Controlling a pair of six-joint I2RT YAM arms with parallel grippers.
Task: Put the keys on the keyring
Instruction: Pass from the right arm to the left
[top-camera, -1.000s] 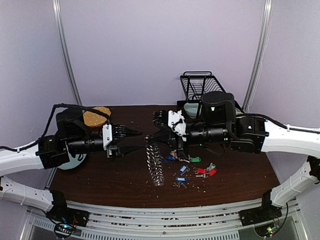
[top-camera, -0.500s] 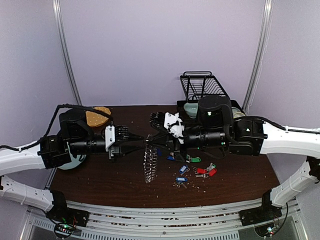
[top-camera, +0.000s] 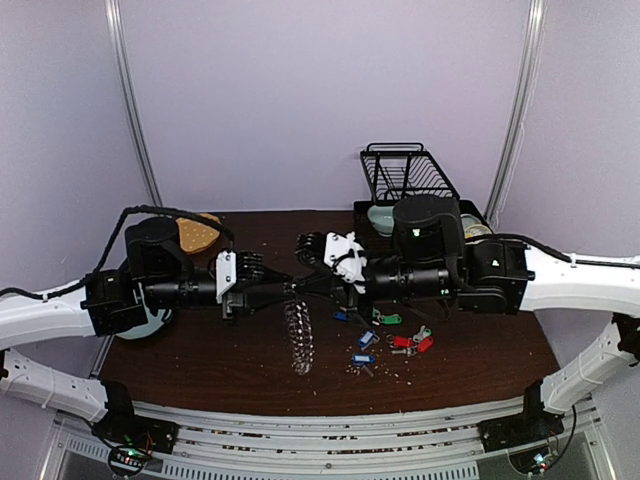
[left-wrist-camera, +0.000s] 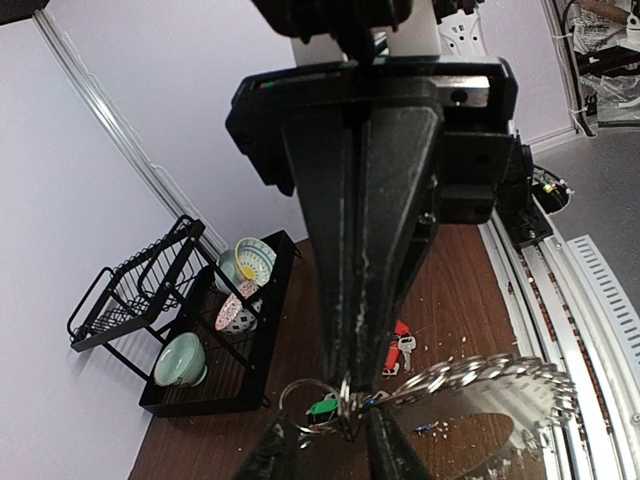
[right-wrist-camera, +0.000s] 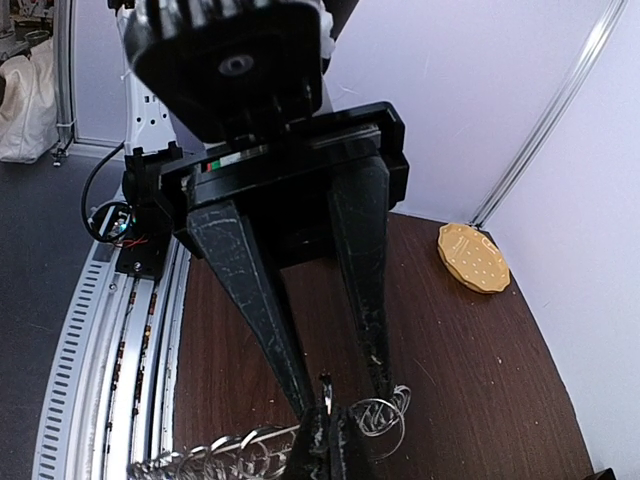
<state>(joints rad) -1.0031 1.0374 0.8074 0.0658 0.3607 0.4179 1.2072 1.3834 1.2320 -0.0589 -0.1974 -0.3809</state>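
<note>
Left wrist view: right gripper (left-wrist-camera: 347, 385) is pinching shut on the keyring (left-wrist-camera: 470, 385); left gripper (left-wrist-camera: 328, 452) is straddling that spot, fingers apart, grip undeterminable; keyring is hanging between both arms over the table (top-camera: 200, 350); keys (top-camera: 385, 338) are lying beneath the right arm.

The keyring (top-camera: 298, 335) is shiny metal — keys (top-camera: 405, 342) plastic-tagged — table (top-camera: 200, 350) matt dark wood.

R gripper (left-wrist-camera: 352, 380) points down from top, jaws closed, tips on a ring of the keyring (left-wrist-camera: 480, 385); chain fans out right. L gripper (left-wrist-camera: 335, 445) jaws apart either side of it, grip unclear. Behind: red-tag keys (left-wrist-camera: 397, 352) on tabletop (left-wrist-camera: 470, 300).
</note>
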